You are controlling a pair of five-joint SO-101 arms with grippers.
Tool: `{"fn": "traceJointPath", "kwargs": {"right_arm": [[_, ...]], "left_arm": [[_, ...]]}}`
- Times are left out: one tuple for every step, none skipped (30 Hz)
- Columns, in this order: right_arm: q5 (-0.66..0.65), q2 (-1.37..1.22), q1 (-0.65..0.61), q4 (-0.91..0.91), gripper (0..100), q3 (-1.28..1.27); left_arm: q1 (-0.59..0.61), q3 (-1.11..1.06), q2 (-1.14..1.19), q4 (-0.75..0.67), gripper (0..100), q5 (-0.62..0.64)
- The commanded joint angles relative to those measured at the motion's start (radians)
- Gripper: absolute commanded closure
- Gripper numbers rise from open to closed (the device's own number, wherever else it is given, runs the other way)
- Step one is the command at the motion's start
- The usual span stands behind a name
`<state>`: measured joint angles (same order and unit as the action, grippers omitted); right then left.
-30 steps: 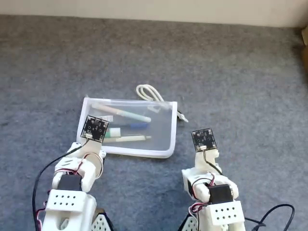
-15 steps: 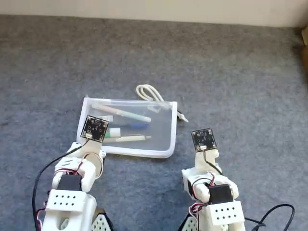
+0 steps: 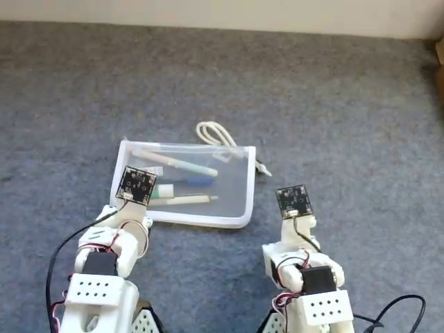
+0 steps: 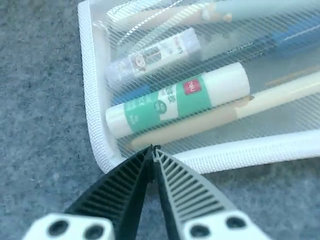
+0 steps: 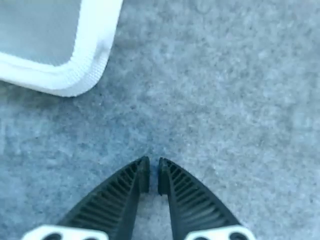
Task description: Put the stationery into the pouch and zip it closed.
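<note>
left fingers (image 4: 151,149): pressed together with nothing pinched; the tips are held over the edge of the pouch (image 4: 91,95), at its near corner seam.
right fingers (image 5: 152,163): closed to a hairline gap and empty; they are held over bare bench (image 5: 225,90), with the pouch's other near corner ahead and off to one side, apart from the tips.
pouch: laid flat on the bench ahead of both sets of fingers, nearer to the left pair.
stationery: seen through the mesh, inside the pouch. the glue stick (image 4: 177,100) lies just beyond the left fingers, a cream pen (image 4: 235,112) is beside it, and a small tube (image 4: 152,55) lies farther in.
cord (image 3: 214,132): a white loop lies at the pouch's far edge, well beyond both sets of fingers.
zip: whether it is drawn fully shut cannot be told.
likely reason: nothing loose is seen on the bench, so both sets of fingers are judged to be parked empty, with packing done.
</note>
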<state>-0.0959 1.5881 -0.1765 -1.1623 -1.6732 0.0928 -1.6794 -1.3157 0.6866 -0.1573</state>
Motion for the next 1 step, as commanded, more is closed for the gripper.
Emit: {"fn": "traceJointPath", "kwargs": {"right_arm": [[-0.009,-0.001,0.01,0.013,96.5,-0.076]], "left_arm": [[0.005,-0.015,-0.004,-0.02,99,0.011]]}}
